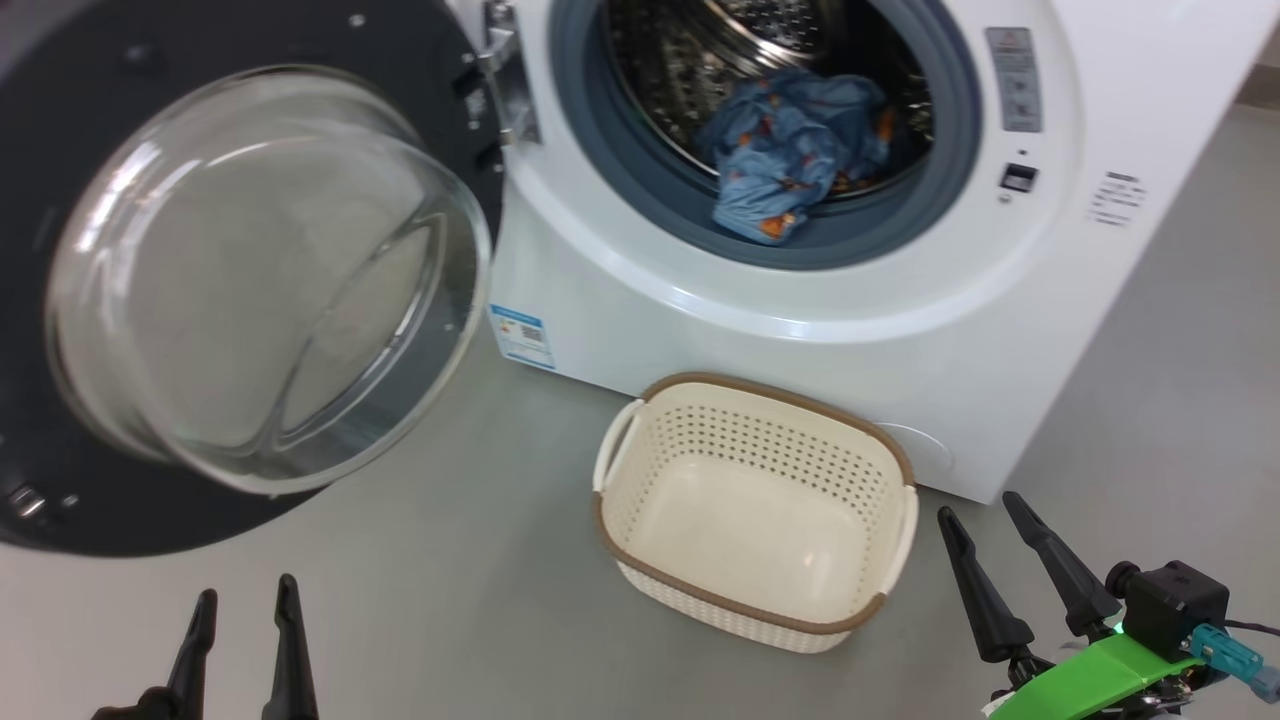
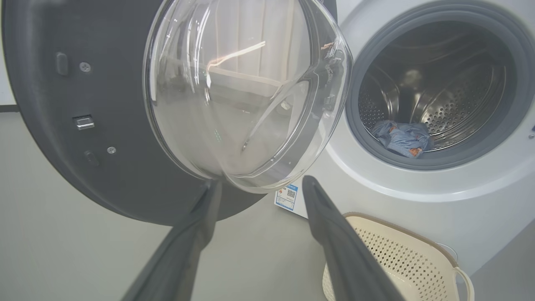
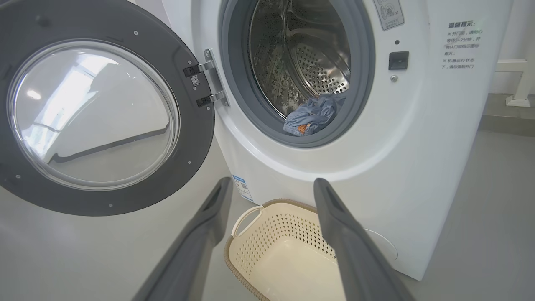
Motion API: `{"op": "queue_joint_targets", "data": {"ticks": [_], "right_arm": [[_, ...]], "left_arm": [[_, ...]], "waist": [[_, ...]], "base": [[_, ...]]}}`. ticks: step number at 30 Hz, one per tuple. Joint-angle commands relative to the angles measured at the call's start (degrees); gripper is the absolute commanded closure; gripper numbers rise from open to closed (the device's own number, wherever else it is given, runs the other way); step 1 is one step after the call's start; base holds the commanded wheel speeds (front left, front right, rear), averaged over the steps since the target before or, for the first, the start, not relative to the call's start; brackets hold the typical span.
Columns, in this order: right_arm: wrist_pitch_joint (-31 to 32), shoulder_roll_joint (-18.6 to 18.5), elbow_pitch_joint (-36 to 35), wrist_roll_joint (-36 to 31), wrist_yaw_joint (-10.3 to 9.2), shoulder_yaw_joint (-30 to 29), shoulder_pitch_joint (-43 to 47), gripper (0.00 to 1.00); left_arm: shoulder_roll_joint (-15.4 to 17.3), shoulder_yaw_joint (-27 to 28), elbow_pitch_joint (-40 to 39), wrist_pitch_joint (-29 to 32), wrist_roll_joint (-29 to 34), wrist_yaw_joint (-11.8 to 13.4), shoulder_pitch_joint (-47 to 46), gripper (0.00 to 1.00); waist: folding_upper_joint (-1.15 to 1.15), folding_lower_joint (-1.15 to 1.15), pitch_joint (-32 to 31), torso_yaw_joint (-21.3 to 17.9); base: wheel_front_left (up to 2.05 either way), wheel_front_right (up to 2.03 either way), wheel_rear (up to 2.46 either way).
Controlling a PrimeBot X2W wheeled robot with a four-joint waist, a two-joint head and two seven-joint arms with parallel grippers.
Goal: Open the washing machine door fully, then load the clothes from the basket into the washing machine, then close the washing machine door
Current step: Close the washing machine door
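Note:
The washing machine point(image 1: 800, 330) point(image 2: 376, 184) point(image 3: 401, 167) stands with its door point(image 1: 250, 270) point(image 2: 125, 125) point(image 3: 96, 108) swung wide open to the left. The light blue clothes point(image 1: 790, 150) point(image 2: 401, 138) point(image 3: 311, 115) lie bunched in the drum mouth, partly over the grey seal. On the floor in front sits the cream basket point(image 1: 755, 505) point(image 2: 401, 259) point(image 3: 276, 246), with nothing inside. My left gripper point(image 1: 245, 600) point(image 2: 261, 188) is open, low on the left below the door. My right gripper point(image 1: 985, 520) point(image 3: 271, 186) is open, just right of the basket.
The grey floor point(image 1: 450, 600) spreads around the machine and basket. The open door overhangs the left part of the floor. A blue label point(image 1: 520, 337) is stuck low on the machine's front. A white fixture point(image 3: 516, 79) stands by the wall to the right.

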Motion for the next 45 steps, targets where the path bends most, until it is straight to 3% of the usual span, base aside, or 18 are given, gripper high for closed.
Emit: {"op": "queue_joint_targets", "data": {"ticks": [1, 24, 25, 26, 27, 32, 36, 41, 45], "right_arm": [[-0.46, -1.02, -1.14, 0.22, 0.3, 1.27, -0.88, 0.0], [-0.46, -0.77, -1.15, 0.43, 0.3, 2.03, -0.56, 0.0], [-0.46, -0.75, -1.15, 0.45, 0.3, 1.97, -0.55, 0.0], [-0.46, -0.66, -1.16, 0.44, 0.3, 1.87, -0.48, 0.0], [-0.46, -0.61, -1.17, 0.43, 0.3, 1.87, -0.5, 0.0], [-0.46, -0.41, -1.31, 0.39, 0.3, 1.62, -0.9, 0.0], [-0.46, -0.57, -1.44, 0.27, 0.3, 1.28, -1.19, 0.0], [-0.46, -0.78, -1.74, 0.05, 0.3, 1.02, -1.77, 0.0], [-0.46, -1.08, -1.89, -0.08, 0.3, 1.11, -2.44, 0.0]], "left_arm": [[0.58, 1.55, -1.81, -0.32, -0.43, 0.51, -0.43, 0.0], [0.58, 2.81, -3.84, -0.32, -2.92, 1.0, 0.39, 0.0], [0.58, 3.13, -4.27, -0.32, -2.84, 0.73, 0.14, 0.23], [0.58, 4.4, -5.32, -0.32, -2.51, 0.1, -0.67, 0.79], [0.58, 5.44, -6.05, -0.32, -2.77, -0.25, -1.27, 1.0], [1.68, 11.6, -11.21, -0.32, -6.33, -2.35, -5.3, 1.0], [5.56, 14.82, -13.06, -0.32, -13.23, -3.01, -9.48, 1.0], [15.48, 16.03, -10.29, -0.16, -29.72, -3.07, -15.64, 1.0], [22.8, 16.89, -4.65, 4.05, -43.2, -3.08, -20.72, 1.0]], "waist": [[0.0, 0.0, -0.68, 2.78], [0.0, 0.0, -1.0, 4.61], [0.0, 0.0, -0.93, 4.57], [0.0, 0.0, -0.75, 4.48], [0.0, 0.0, -0.57, 4.38], [0.0, 0.0, 0.64, 3.61], [0.0, 0.0, 1.84, 3.1], [0.0, 0.0, 3.49, 2.41], [0.0, 0.0, 4.82, 2.02]], "base": [[0.0, 0.0, 0.0], [0.0, 0.0, 0.0], [0.0, 0.0, 0.0], [0.0, 0.0, 0.0], [0.0, 0.0, 0.0], [0.0, 0.0, 0.0], [0.0, 0.0, 0.0], [0.0, 0.0, 0.0], [0.0, 0.0, 0.0]]}}
